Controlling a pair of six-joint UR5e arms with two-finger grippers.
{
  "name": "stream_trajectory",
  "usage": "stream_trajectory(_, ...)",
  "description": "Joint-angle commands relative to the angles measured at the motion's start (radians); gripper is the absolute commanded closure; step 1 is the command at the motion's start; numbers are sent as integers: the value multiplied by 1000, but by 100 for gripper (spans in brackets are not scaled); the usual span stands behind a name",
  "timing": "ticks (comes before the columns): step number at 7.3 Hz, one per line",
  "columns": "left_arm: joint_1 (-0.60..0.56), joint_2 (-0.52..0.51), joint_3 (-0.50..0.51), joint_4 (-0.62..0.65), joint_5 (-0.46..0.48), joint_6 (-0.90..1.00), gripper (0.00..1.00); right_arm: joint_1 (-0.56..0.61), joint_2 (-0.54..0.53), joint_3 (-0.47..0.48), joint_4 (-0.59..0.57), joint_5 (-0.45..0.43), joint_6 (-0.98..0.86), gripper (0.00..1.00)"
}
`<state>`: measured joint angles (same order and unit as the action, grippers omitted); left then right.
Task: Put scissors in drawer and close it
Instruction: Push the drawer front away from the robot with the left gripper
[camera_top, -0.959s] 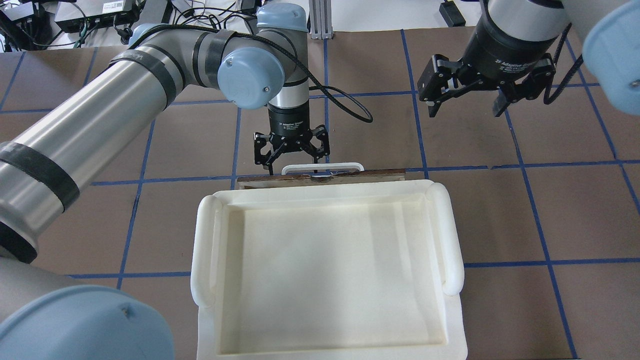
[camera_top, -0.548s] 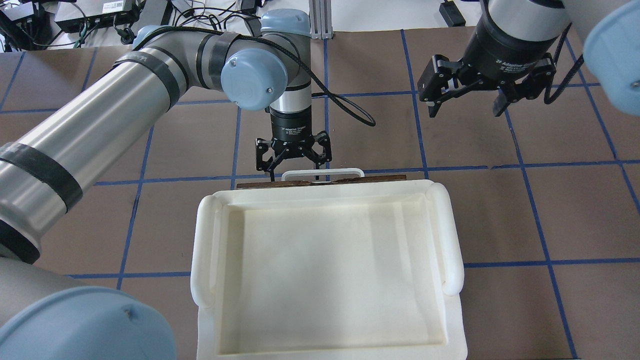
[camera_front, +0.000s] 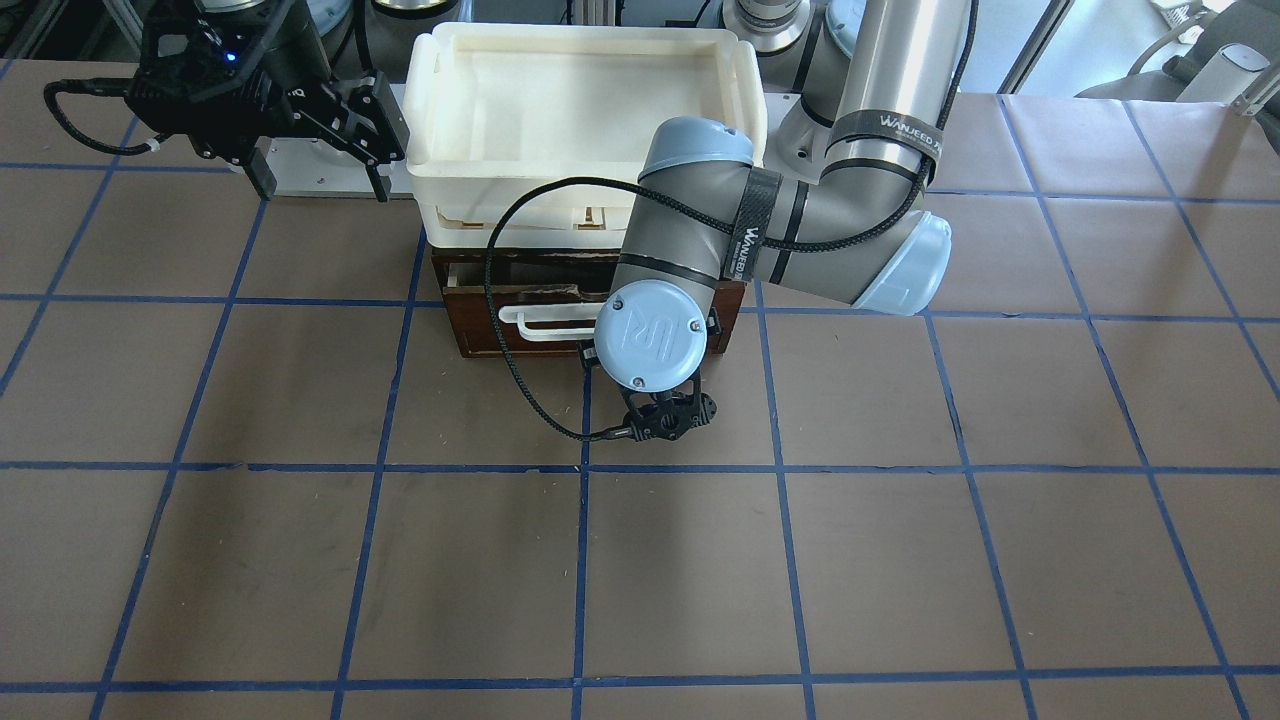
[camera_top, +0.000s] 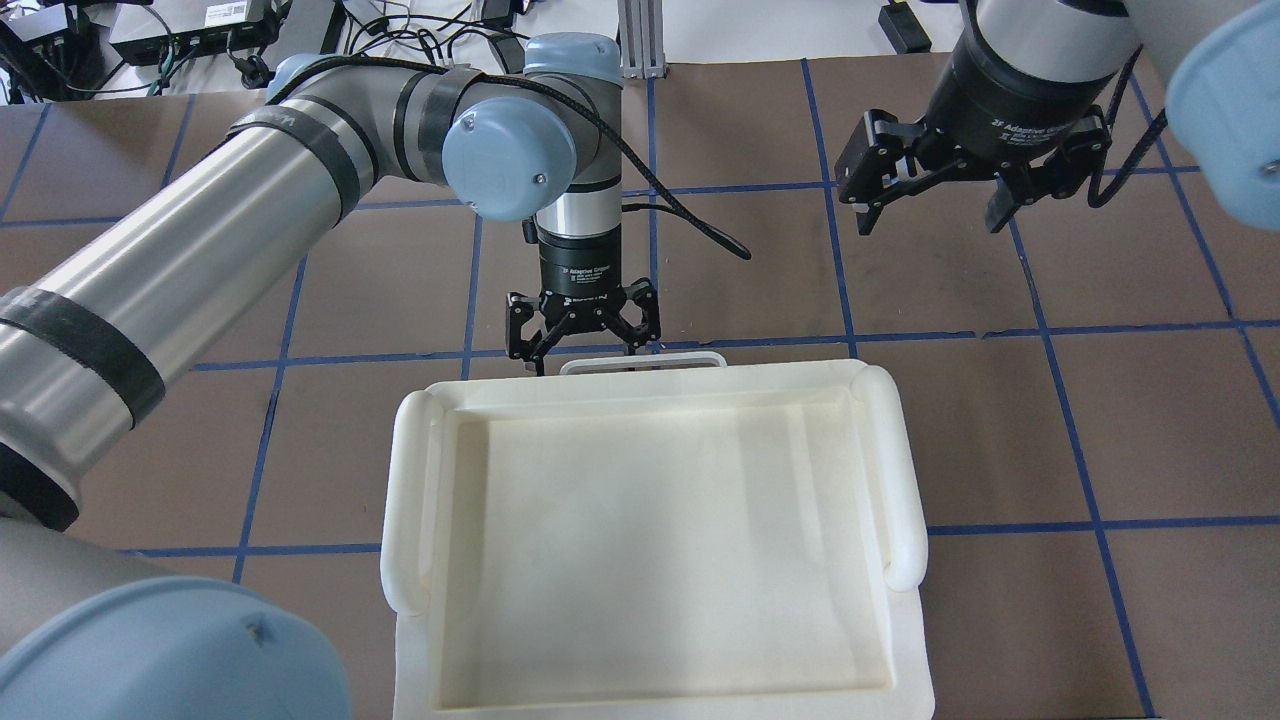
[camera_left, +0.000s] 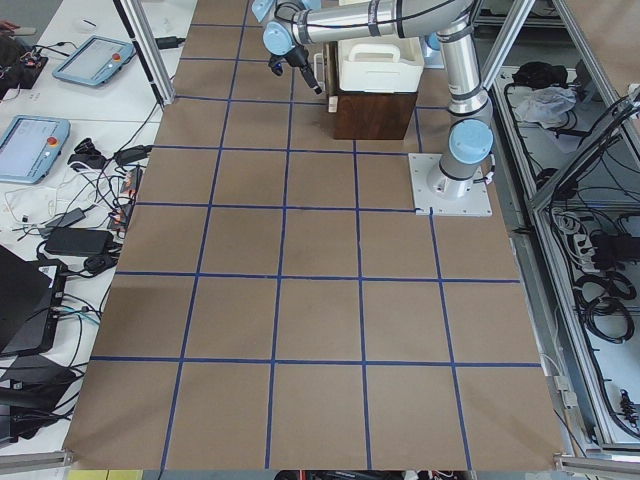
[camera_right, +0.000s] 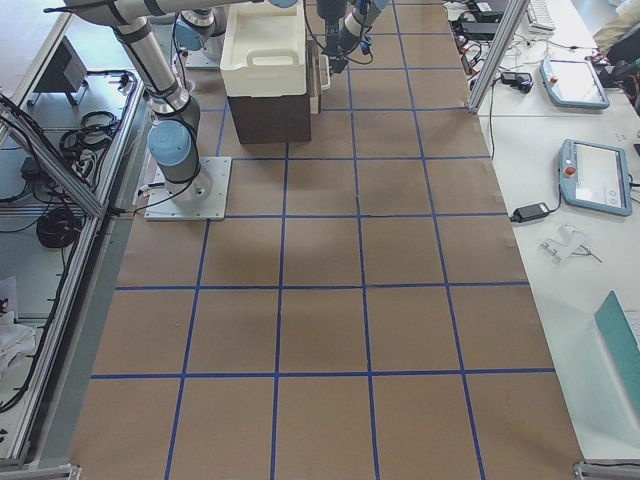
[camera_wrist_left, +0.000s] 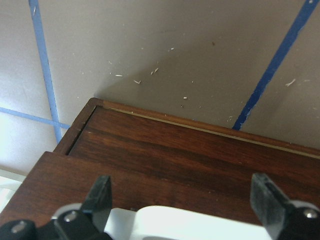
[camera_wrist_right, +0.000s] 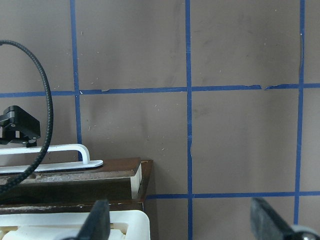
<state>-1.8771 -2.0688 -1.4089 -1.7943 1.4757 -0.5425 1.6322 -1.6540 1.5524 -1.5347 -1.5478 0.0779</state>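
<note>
The drawer's dark brown front (camera_front: 478, 322) shows under the cabinet top with its white bar handle (camera_front: 545, 322). Seen from overhead, only the handle (camera_top: 643, 360) sticks out past the tray. My left gripper (camera_top: 584, 355) is open, pointing down at the handle's left part. In the left wrist view its fingers (camera_wrist_left: 98, 196) stand on either side of the handle (camera_wrist_left: 190, 222), over the wood front (camera_wrist_left: 175, 155). My right gripper (camera_top: 930, 215) hangs open and empty above the table, far right of the drawer. The scissors are out of view.
A large white tray (camera_top: 408, 500) sits on top of the cabinet and covers it from above. Brown table covering (camera_top: 1100, 420) with blue tape lines surrounds the cabinet. Cables and electronics (camera_top: 200, 30) lie beyond the far edge.
My left gripper has moved toward the tray with the handle between its fingers. The drawer front has slid in, and its brown strip no longer shows from overhead. The right arm has not moved.
</note>
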Motion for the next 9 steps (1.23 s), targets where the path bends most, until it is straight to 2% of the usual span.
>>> stream_trajectory(1, -10, 4, -19, -13, -25, -23, 0, 0, -1, -2, 1, 0, -1, 0)
stream_trajectory(9, -14, 21, -27, -66, -28, -31, 0, 0, 0, -2, 1, 0, -3, 0)
